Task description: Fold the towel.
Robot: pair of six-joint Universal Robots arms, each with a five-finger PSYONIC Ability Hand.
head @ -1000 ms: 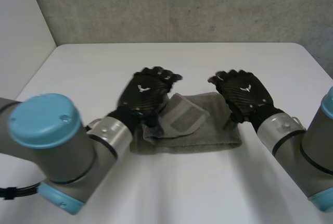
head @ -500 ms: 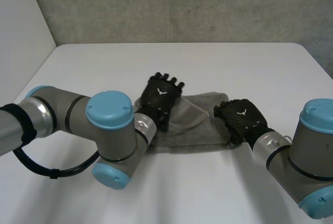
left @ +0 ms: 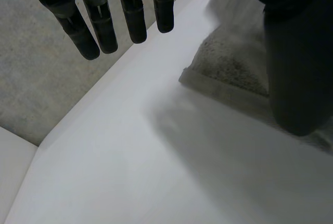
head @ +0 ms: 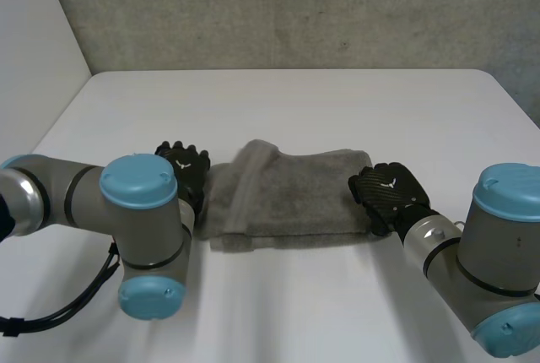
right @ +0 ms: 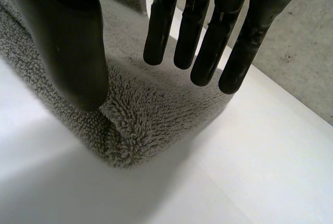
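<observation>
The towel point(head: 287, 203) is lying folded on the table point(head: 295, 101) between my two hands, with a raised fold running across it nearer my left hand point(head: 184, 169). I am holding that hand just beside the towel's end. Its fingers point(left: 132, 18) are reaching out straight over bare table and its thumb point(left: 294, 62) is hanging over the towel's edge, gripping nothing. My right hand point(head: 388, 192) is sitting at the opposite end. Its fingers point(right: 200, 41) are pointing straight out above the towel's corner and its thumb point(right: 70, 52) is hovering beside them over the pile. Nothing is being pinched between them, so this hand too is relaxed and empty. I cannot tell whether either thumb is touching the cloth.
</observation>
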